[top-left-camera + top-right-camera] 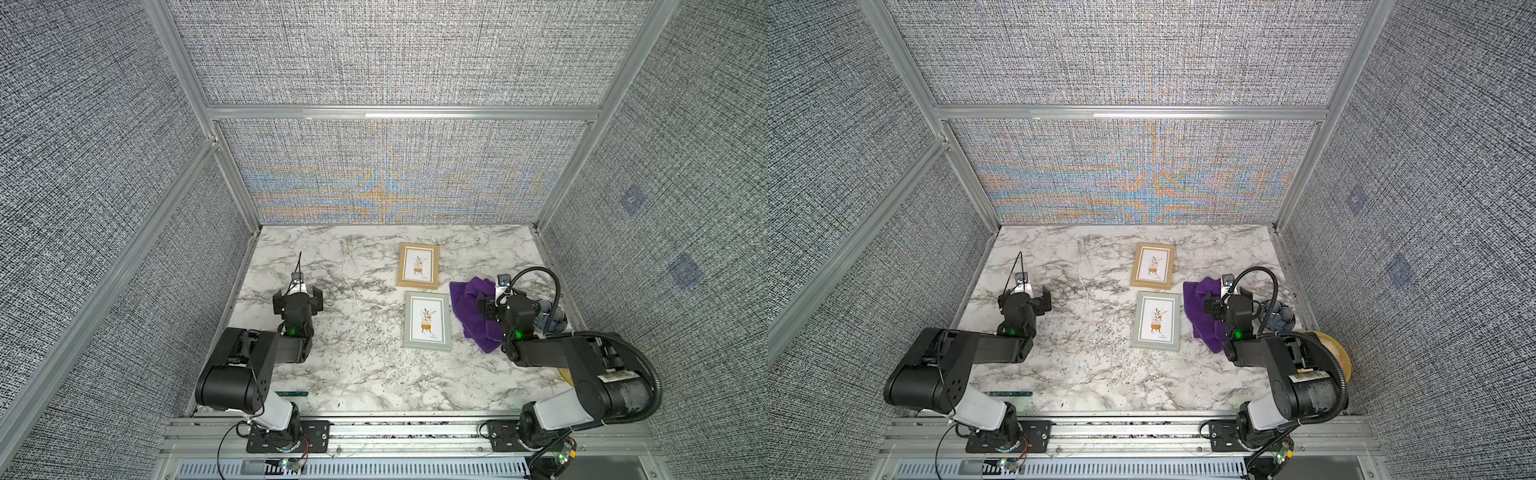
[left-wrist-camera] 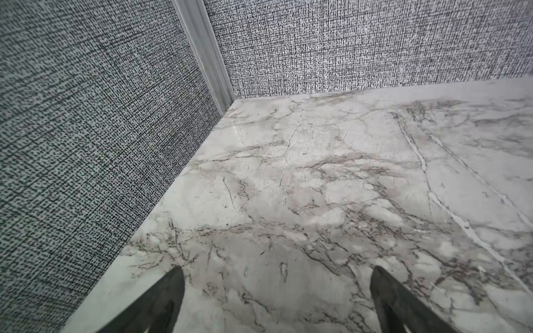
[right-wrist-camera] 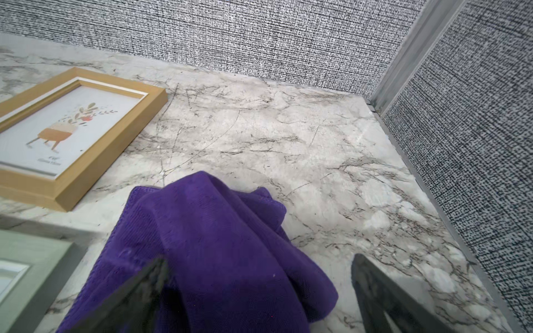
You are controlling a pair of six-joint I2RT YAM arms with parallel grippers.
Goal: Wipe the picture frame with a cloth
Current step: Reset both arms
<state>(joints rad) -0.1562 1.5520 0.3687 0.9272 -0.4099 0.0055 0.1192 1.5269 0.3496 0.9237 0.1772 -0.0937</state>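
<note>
Two picture frames lie flat mid-table in both top views: a light wooden frame [image 1: 418,266] [image 1: 1152,266] farther back and a grey-green frame [image 1: 428,321] [image 1: 1158,321] nearer the front. Just to their right the crumpled purple cloth [image 1: 471,311] [image 1: 1200,318] rests on the marble. My right gripper [image 1: 500,301] [image 3: 259,258] hangs open over the cloth [image 3: 216,230], with one finger over it and the other over bare marble. The right wrist view also catches the wooden frame [image 3: 63,129] and a corner of the grey-green frame [image 3: 31,259]. My left gripper [image 1: 297,297] [image 2: 277,271] is open over bare marble at the left, holding nothing.
A dark patterned bowl [image 1: 1279,316] sits behind the right arm near the right wall, and a round golden-brown object [image 1: 1339,357] shows beside that arm's elbow. A teal strip [image 1: 291,392] lies at the front edge. Grey fabric walls with aluminium posts close off three sides.
</note>
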